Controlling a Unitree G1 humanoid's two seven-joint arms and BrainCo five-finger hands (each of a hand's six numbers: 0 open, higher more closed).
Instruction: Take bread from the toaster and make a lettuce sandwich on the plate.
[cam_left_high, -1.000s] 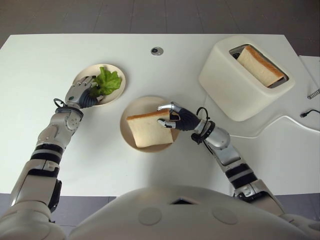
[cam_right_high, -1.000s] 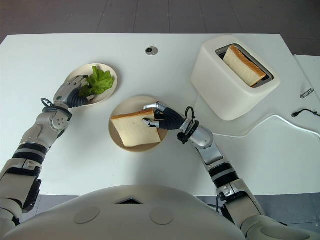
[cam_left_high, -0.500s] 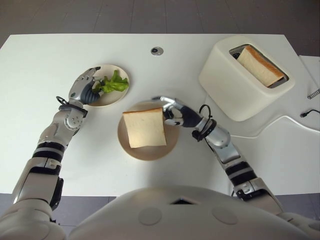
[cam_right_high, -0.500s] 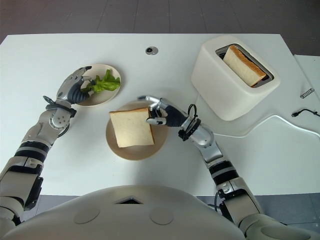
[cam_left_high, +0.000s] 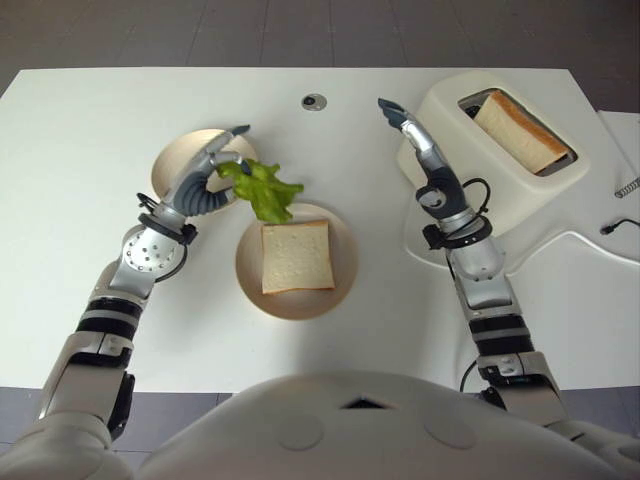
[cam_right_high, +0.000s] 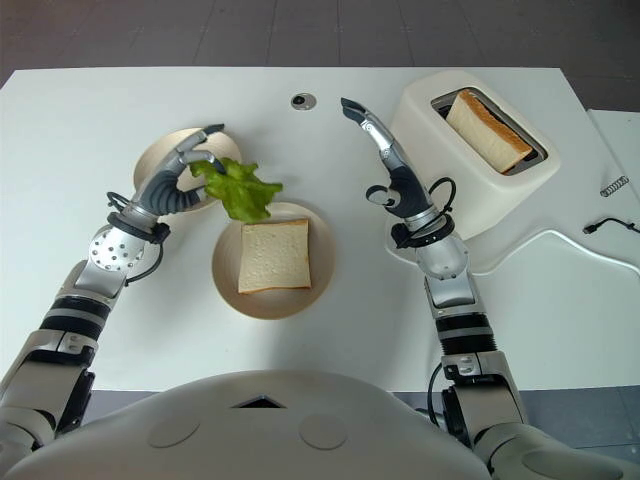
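Two slices of bread frame the job. One of them, the first slice (cam_left_high: 296, 256), lies flat on the plate (cam_left_high: 345, 265) near the front middle of the bench (cam_left_high: 80, 120). In the left eye view, the left hand (cam_left_high: 203, 185) is mostly open on the lettuce (cam_left_high: 262, 190), holding the leaf between the small dish (cam_left_high: 172, 160) behind it and the plate. The leaf's lower edge appears to hang over the plate's far-left rim, near the bread's far corner. The step in hand looks like laying lettuce on the bottom slice. The next move calls for carrying the leaf a little further right and down until it sits over the middle of the bread, then letting go without dragging the slice.

In the right eye view, the right hand (cam_right_high: 392, 172) stands raised just beside the toaster (cam_right_high: 440, 195), its fingers stretched out and holding nothing. The second slice (cam_right_high: 487, 130) stands tilted in the slot. It is probably this hand's next target, to be pinched at its exposed top and lifted straight out.
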